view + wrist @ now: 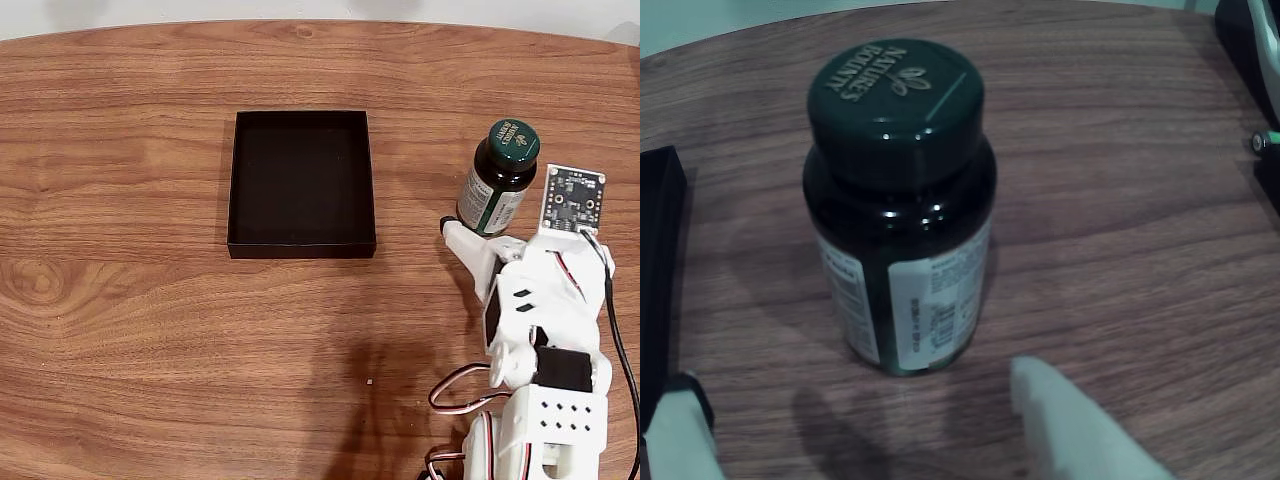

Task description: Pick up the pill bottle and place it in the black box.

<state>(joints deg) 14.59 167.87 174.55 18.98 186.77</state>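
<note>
Fixed view, pill bottle (498, 177) upright, pincer (468, 236) beside

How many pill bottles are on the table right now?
1. The pill bottle stands upright on the table, right of the black box in the fixed view, just ahead of the jaws.

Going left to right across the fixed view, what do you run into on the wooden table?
Shallow matte black rectangular box → white pincer → dark green cylindrical pill bottle with a green cap and white label → small circuit board on the white arm.
</note>
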